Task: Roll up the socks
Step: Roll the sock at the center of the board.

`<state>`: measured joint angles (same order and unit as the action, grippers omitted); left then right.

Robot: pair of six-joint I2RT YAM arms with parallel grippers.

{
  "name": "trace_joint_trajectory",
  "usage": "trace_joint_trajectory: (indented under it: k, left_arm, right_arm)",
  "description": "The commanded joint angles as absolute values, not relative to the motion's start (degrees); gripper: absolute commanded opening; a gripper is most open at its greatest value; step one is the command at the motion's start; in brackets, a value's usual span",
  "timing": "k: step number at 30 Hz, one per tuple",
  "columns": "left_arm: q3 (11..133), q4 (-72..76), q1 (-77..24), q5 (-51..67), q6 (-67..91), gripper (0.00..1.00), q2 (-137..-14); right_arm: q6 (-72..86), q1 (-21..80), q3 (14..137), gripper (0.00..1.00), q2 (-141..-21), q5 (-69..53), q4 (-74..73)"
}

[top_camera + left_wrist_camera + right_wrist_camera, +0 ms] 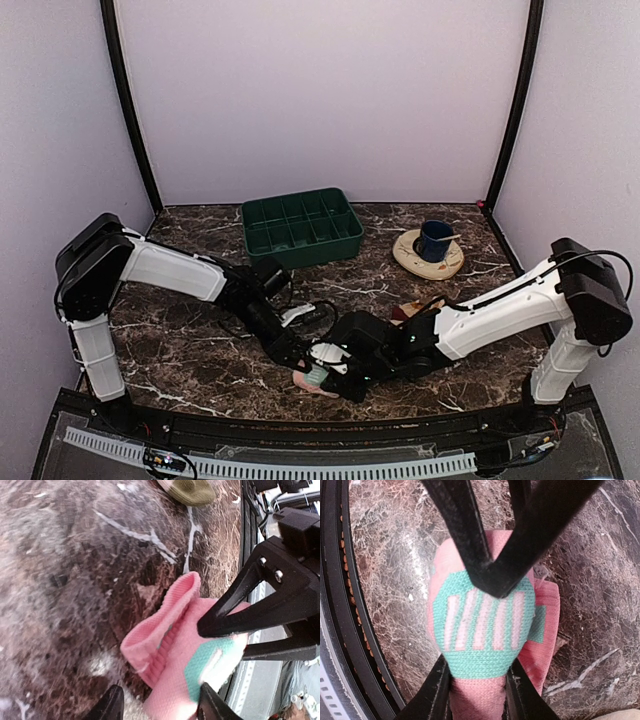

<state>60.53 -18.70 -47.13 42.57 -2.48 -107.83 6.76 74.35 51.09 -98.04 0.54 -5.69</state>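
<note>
While the right pincer (477, 675) is clamping the rolled-up pink sock (485, 625), the left pincer (161, 700) is standing open over it, probably needing to regrip its cuff next.

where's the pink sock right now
In the top view the pink sock lies bunched at the centre of the table's near edge, where the two arms meet. The right gripper clamps it, and the open left gripper is right beside it.
</note>
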Motion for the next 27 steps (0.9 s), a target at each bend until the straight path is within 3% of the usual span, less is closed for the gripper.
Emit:
trace_joint_trajectory:
  k: [1,14,27]
  left_arm:
    - [58.4,-15.4,-44.5,40.0,0.0,0.52,-103.2]
    - [53.0,-9.3,-43.4,35.5,5.0,0.52,-97.3]
    - [36.7,9.0,-45.3,36.2,22.9,0.54,-82.5]
  right_arm:
    - [9.1,74.1,47.7,0.02,-99.8,-4.7,-10.9]
    - [16.3,69.7,43.5,0.02,-97.4,-14.6,-4.9]
    - [21.1,64.7,41.5,0.01,-96.8,-21.3,0.4]
